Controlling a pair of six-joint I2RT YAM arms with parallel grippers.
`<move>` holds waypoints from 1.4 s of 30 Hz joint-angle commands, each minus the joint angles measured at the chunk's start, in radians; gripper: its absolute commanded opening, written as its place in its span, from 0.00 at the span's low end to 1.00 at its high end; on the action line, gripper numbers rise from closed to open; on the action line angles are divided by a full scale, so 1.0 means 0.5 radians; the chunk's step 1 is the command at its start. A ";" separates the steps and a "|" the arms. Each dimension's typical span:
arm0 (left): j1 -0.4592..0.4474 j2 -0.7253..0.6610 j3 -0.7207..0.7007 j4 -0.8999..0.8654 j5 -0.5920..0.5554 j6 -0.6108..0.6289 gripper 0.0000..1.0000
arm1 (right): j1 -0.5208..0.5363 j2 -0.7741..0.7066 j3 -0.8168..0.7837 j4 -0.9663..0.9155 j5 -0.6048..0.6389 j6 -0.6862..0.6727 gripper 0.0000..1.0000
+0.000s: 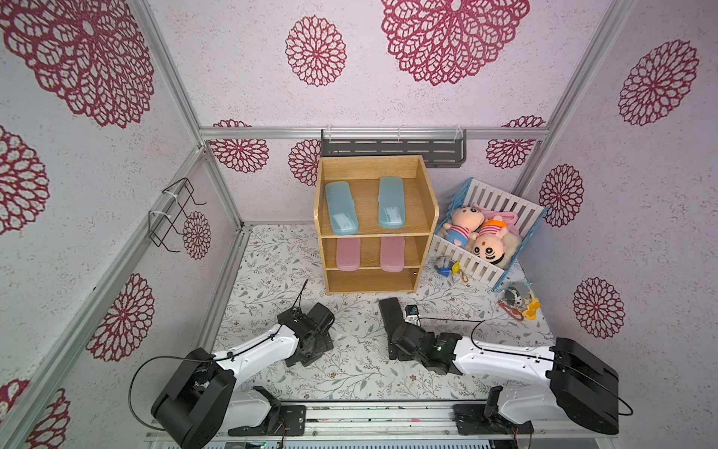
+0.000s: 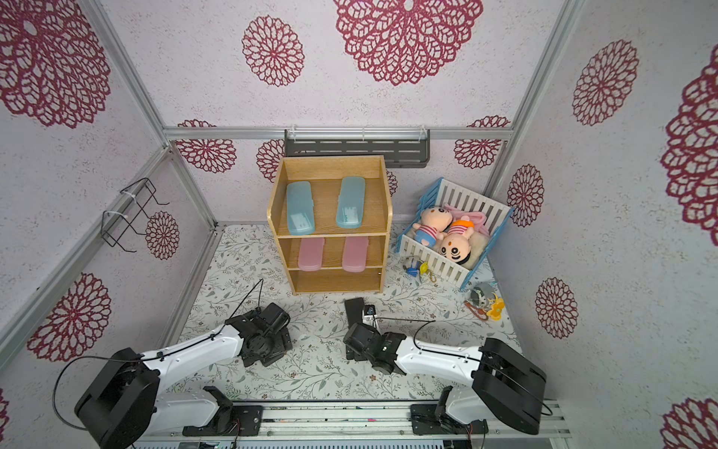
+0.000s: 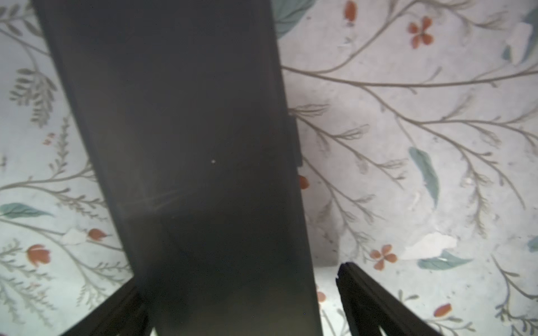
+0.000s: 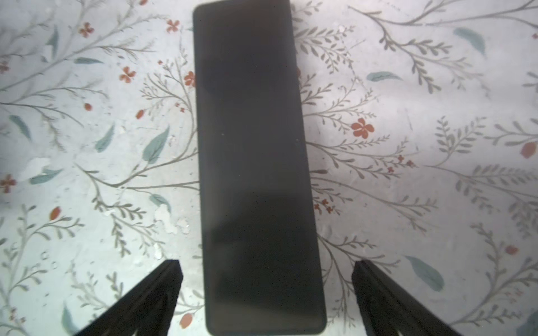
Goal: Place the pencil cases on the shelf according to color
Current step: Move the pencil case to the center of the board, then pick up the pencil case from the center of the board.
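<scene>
1. Surface (image 1: 272, 272): floral-print cloth. We list it as carrying all the items below.

2. Left arm (image 1: 256, 346) and right arm (image 1: 501, 359): both reach in from the near edge, wrists bent down over the surface in front of the shelf.

3. Shelf (image 1: 371, 282): light wood, three tiers, open front. It stands upright at the far middle of the surface, below the dark grey rack (image 1: 392, 147) on the back wall.

4. Crate (image 1: 466, 268): white slats, blue ends, tilted, just right of the shelf. Two plush dolls (image 1: 462, 225) lie inside.

5. Blue cases (image 1: 341, 208), two: on the top tier, side by side but apart, long way front to back.

6. Pink cases (image 1: 348, 254), two: on the middle tier in the same layout, near ends at the tier's front edge.

7. Left black case (image 3: 189, 145): flat on the surface under the left wrist, mostly hidden in both top views. In the wrist view it runs lengthwise between the left fingers (image 3: 361, 293), which stand spread. One finger sits at the case's long edge, and we cannot tell whether it touches. The other stands clear, with a strip of cloth between. Nothing is clamped.

8. Right black case (image 4: 256, 174): flat on the surface between the right fingers (image 4: 151, 293), which are spread wide. Cloth shows on both sides and neither finger touches. Its far end pokes out toward the shelf in both top views.

9. Trinkets (image 1: 520, 305): small and colourful, loose near the crate.
</scene>
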 commanded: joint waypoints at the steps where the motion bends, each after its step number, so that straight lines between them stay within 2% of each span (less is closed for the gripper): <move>1: -0.059 -0.015 0.091 -0.004 -0.105 -0.066 1.00 | 0.008 -0.074 0.001 0.001 -0.032 -0.058 0.99; 6: -0.070 -0.163 0.128 -0.159 -0.237 -0.084 0.98 | 0.040 -0.055 -0.035 0.029 -0.078 -0.098 0.99; 11: -0.062 -0.339 0.159 -0.317 -0.396 -0.105 0.97 | 0.080 0.092 -0.048 0.115 -0.103 -0.101 0.99; 16: -0.056 -0.390 0.186 -0.340 -0.469 -0.113 0.97 | 0.114 0.195 -0.078 0.198 -0.084 -0.048 0.99; 20: -0.053 -0.400 0.197 -0.338 -0.543 -0.158 0.97 | 0.148 0.231 -0.122 0.228 0.036 0.032 0.99; 25: -0.050 -0.483 0.206 -0.360 -0.649 -0.223 0.97 | 0.175 0.263 -0.190 0.305 0.116 0.094 0.90; 31: -0.047 -0.565 0.151 -0.286 -0.638 -0.223 0.97 | 0.224 0.092 -0.183 0.242 0.311 0.112 0.64; 38: -0.049 -0.554 0.150 -0.298 -0.665 -0.217 0.97 | 0.256 -0.251 -0.189 0.200 0.464 0.063 0.60; 42: -0.047 -0.558 0.141 -0.235 -0.656 -0.200 0.97 | 0.230 -0.307 -0.195 0.269 0.465 -0.029 0.62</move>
